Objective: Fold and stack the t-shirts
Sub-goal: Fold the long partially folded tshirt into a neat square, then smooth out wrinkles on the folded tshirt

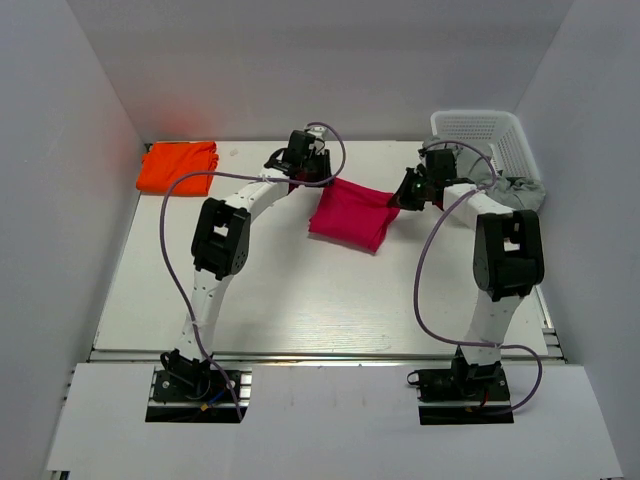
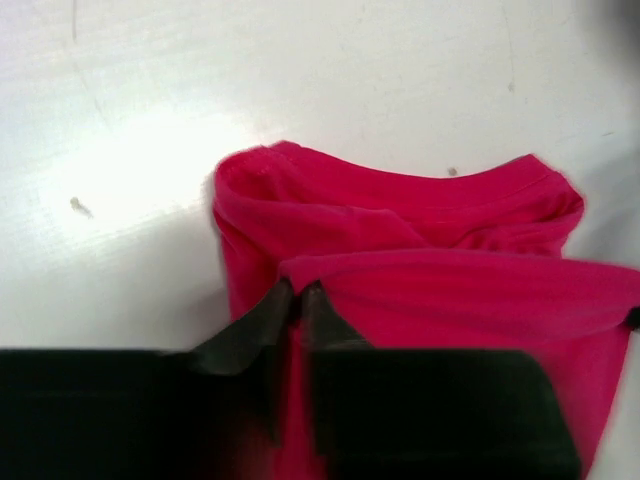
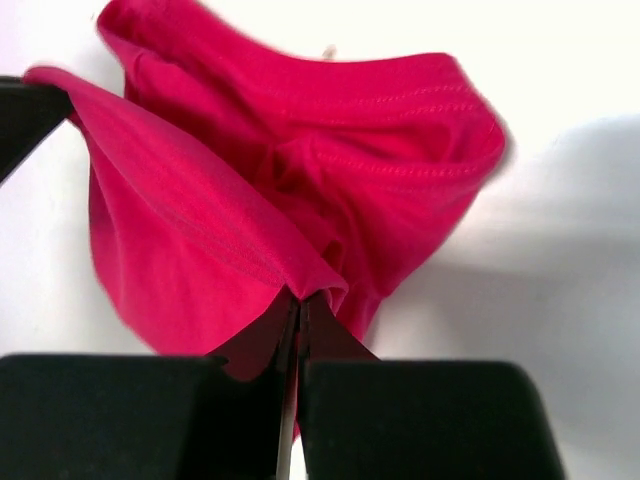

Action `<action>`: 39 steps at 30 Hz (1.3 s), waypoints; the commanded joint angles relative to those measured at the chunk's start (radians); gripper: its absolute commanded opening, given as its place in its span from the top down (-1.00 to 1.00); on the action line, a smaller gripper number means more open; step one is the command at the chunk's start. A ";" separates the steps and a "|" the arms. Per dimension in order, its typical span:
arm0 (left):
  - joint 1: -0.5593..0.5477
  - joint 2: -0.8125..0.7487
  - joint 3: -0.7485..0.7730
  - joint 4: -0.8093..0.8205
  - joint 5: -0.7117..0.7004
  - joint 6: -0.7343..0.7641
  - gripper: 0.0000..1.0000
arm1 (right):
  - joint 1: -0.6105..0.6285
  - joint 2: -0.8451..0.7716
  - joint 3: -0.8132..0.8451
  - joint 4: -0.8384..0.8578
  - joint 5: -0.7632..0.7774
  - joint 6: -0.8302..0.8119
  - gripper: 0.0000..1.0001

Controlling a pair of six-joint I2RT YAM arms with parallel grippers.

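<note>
Two shirts on the worktop [image 1: 300, 300]. The magenta-red t-shirt [image 1: 348, 214] sits mid-back, bunched into a rough folded block, strung between the ends of my left arm [image 1: 222, 235] and right arm [image 1: 508, 250]. The orange t-shirt [image 1: 178, 166] lies folded in the far-left back corner, well apart from the magenta one, nothing touching it.

Left jaws: pinched closed on the top layer's hem of the magenta-red t-shirt [image 2: 400, 260]. The fingertips [image 2: 255, 325] almost meet, with only thin cloth between them. That layer is lifted, and the lower layers lie on the worktop behind it.

Right jaws: also clamped tight, no gap visible, fingertips [image 3: 325, 335] gripping a fold corner of the same shirt [image 3: 300, 180]. From there a cloth edge runs taut up to the frame's left. The rest of the shirt sags in loose folds beyond.

A white basket [image 1: 480, 135] stands back right, with grey cloth [image 1: 515, 190] against its near side. Cannot tell if that cloth is in or out of the basket.
</note>
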 commanded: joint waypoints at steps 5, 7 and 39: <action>0.046 0.062 0.153 0.160 -0.004 -0.011 -1.00 | -0.049 0.180 0.261 0.095 -0.092 -0.070 -0.46; 0.046 0.041 0.153 0.137 -0.004 0.019 -1.00 | -0.043 0.160 0.269 0.079 -0.051 -0.086 -0.81; 0.016 0.119 -0.132 0.128 0.293 0.076 0.13 | 0.022 0.123 -0.133 0.370 -0.389 0.000 -0.81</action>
